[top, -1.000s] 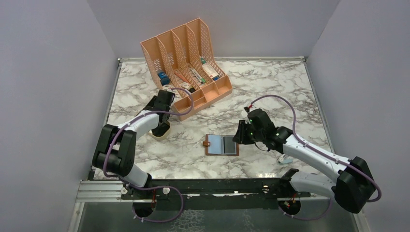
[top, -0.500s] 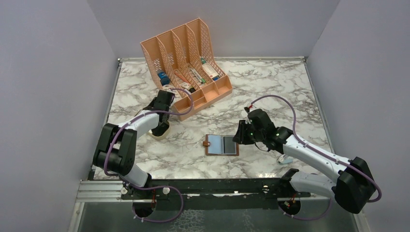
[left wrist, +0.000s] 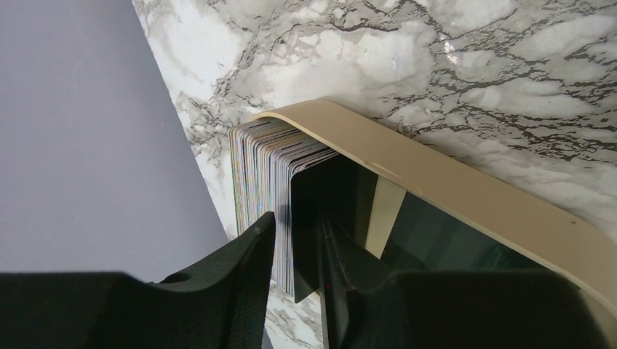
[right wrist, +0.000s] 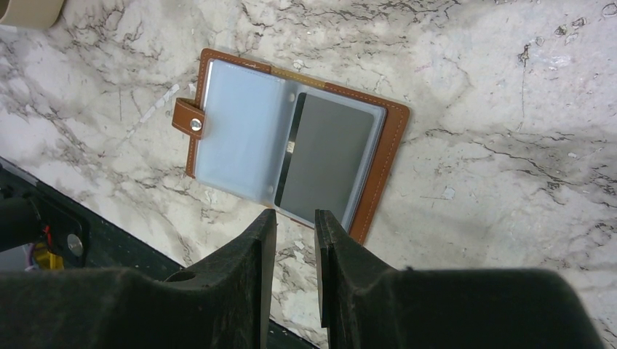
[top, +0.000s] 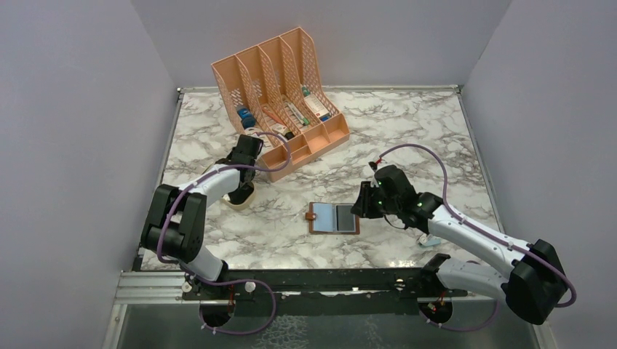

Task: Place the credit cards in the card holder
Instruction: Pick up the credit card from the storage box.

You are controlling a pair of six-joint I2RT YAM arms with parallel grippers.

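Beige plastic tray (left wrist: 451, 189) at the left of the marble table (top: 407, 131), packed with a stack of credit cards (left wrist: 258, 167) standing on edge. At the end of the stack facing the tray's bare part, the left gripper (left wrist: 295, 222), black fingers (left wrist: 247, 276) close on either side of the last few cards; impossible to tell whether clamped tight or merely flanking them. Behind, toward the back wall, a peach slotted organizer (top: 280, 94) with small items in its bays. Right of centre, the brown card holder (right wrist: 382, 174) lying open and flat on the marble, snap tab (right wrist: 189, 120) on its left edge, one grey card (right wrist: 327, 163) tucked into the right-hand clear pocket. Over the holder's right-hand edge, the right gripper (right wrist: 293, 214), jaws parted by a narrow gap, grasping nothing.
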